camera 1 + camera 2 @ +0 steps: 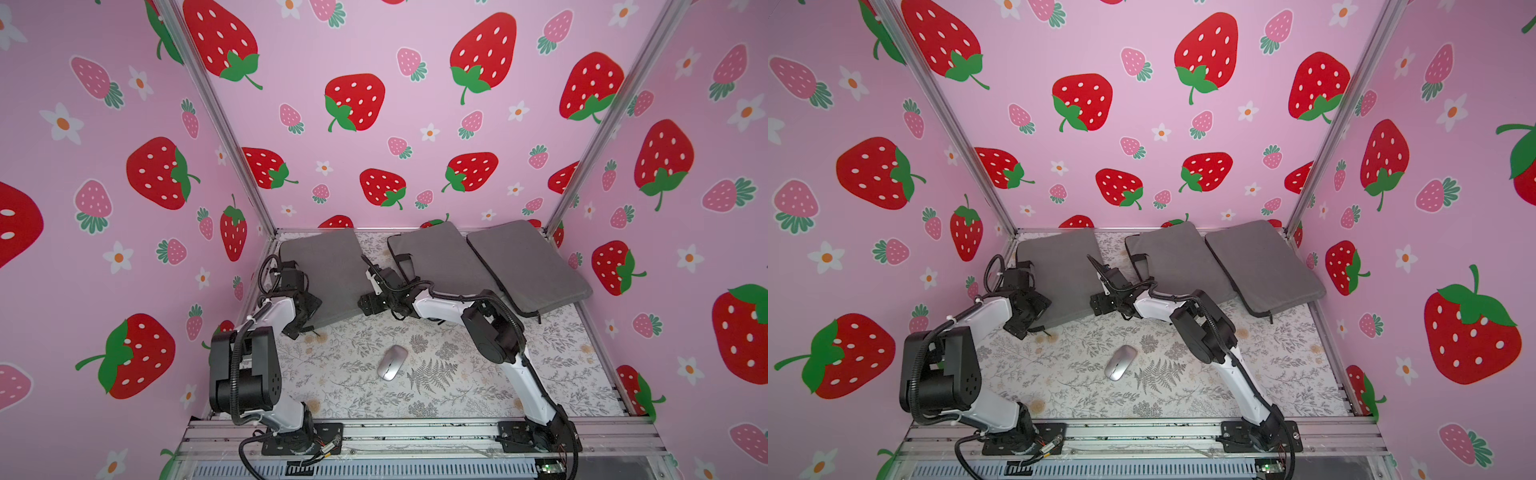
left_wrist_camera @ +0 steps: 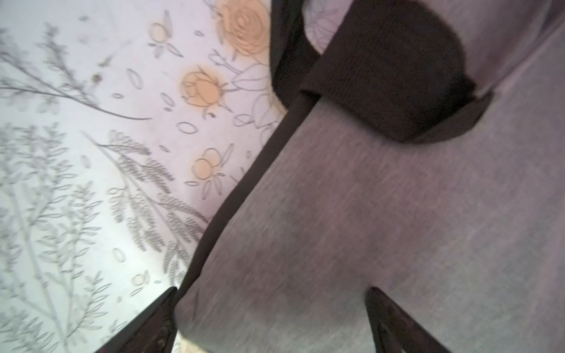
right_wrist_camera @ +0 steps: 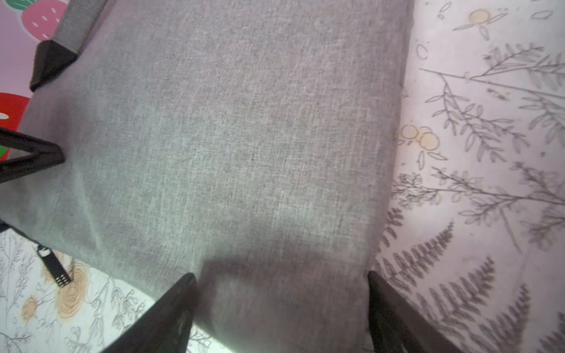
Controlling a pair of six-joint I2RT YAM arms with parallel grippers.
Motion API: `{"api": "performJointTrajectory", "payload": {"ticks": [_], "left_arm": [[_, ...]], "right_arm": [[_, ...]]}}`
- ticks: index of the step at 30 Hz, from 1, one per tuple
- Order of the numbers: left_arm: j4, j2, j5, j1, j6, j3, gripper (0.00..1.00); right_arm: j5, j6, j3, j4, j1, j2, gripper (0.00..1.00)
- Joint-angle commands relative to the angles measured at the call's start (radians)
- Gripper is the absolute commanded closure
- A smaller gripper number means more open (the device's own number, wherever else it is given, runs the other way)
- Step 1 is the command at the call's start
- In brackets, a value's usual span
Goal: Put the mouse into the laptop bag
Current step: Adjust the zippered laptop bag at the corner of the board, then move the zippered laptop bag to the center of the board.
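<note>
While the mouse (image 1: 392, 362) lay apart from the laptop bag (image 1: 328, 266), the left gripper (image 2: 272, 290) and right gripper (image 3: 281, 276) hung over that bag. Both gaped wide, holding nothing.

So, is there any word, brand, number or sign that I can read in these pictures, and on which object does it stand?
No readable text anywhere.
mouse: plain silver top, no brand visible in both top views.
laptop bags: plain grey fabric, no label visible.
zipper pull: only a small patch of light dots, no letters.
</note>
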Motion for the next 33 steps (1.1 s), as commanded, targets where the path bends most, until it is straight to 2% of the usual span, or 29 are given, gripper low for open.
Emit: {"api": "performJointTrajectory", "payload": {"ticks": [1, 8, 10, 13, 17, 20, 23, 26, 30, 33], "left_arm": [[-0.129, -0.023, -0.047, 0.027, 0.002, 0.031, 0.03], [-0.296, 0.0, -0.049, 0.067, 0.041, 0.147, 0.03], [-0.303, -0.024, -0.062, 0.072, 0.033, 0.146, 0.03], [-0.319, -0.079, -0.077, 0.072, 0.027, 0.147, 0.03], [-0.348, -0.183, -0.086, 0.048, 0.043, 0.15, 0.04], [-0.304, -0.296, -0.088, -0.043, 0.062, 0.124, 0.04], [-0.243, -0.381, -0.078, -0.179, 0.051, 0.094, 0.05], [-0.101, -0.412, -0.036, -0.344, 0.036, 0.049, 0.04], [0.014, -0.309, -0.024, -0.546, -0.034, 0.07, 0.03], [0.157, -0.165, 0.037, -0.644, -0.078, 0.091, 0.03]], "right_arm": [[-0.048, 0.011, 0.007, -0.085, 0.053, 0.042, 0.16], [-0.038, 0.029, -0.029, -0.055, 0.075, 0.011, 0.16], [-0.055, 0.028, -0.023, -0.049, 0.087, 0.012, 0.16], [-0.019, 0.015, -0.018, -0.061, 0.111, 0.003, 0.16], [0.023, -0.01, -0.066, -0.065, 0.113, -0.077, 0.15], [0.077, -0.056, -0.137, -0.068, 0.111, -0.206, 0.12], [0.138, -0.099, -0.251, -0.057, 0.107, -0.372, 0.11], [0.231, -0.118, -0.392, -0.044, 0.086, -0.56, 0.1], [0.346, -0.108, -0.6, -0.041, 0.005, -0.798, 0.07], [0.383, -0.082, -0.753, -0.045, -0.1, -0.953, 0.06]]}}
